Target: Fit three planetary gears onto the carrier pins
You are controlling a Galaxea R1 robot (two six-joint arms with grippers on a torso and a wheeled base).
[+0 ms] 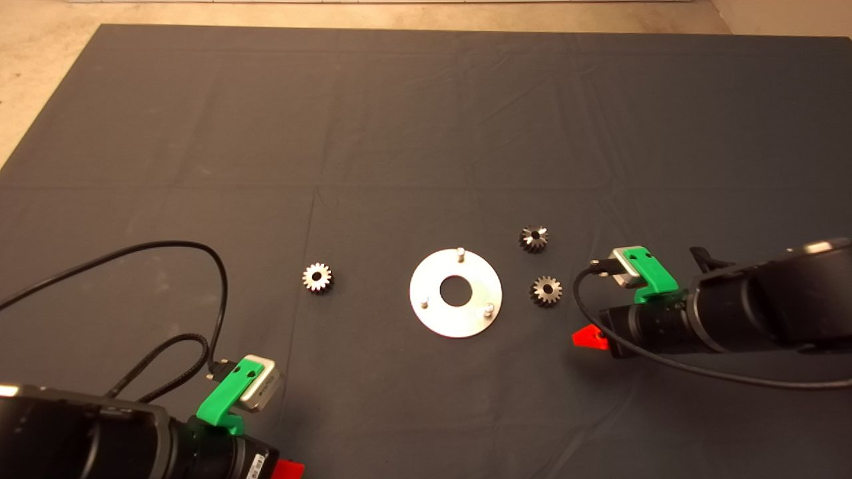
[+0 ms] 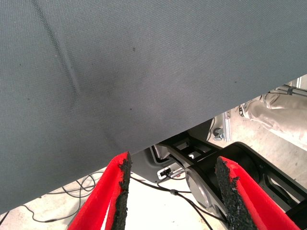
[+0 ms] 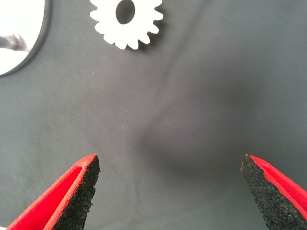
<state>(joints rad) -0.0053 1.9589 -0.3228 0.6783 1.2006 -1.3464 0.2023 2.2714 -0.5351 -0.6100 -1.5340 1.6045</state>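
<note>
The silver disc (image 1: pixel 459 316) lies flat at the mat's middle with three bare carrier pins (image 1: pixel 460 252) standing in a triangle. Three planetary gears lie loose on the mat: one left of the disc (image 1: pixel 317 277), two to its right (image 1: pixel 534 238) (image 1: pixel 546 291). My right gripper (image 1: pixel 590 338) hovers open just right of the nearer right gear, which shows in the right wrist view (image 3: pixel 126 21) beyond the wide-apart fingers (image 3: pixel 79 188), beside the disc's edge (image 3: pixel 19 33). My left gripper (image 2: pixel 172 191) waits part shut and empty at the mat's lower left edge.
The dark mat (image 1: pixel 426 133) covers the table, with wide free room behind and around the parts. Black cables (image 1: pixel 200 279) loop from both wrists. The left wrist view shows the mat's edge, black equipment on the floor and a person's leg (image 2: pixel 280 108).
</note>
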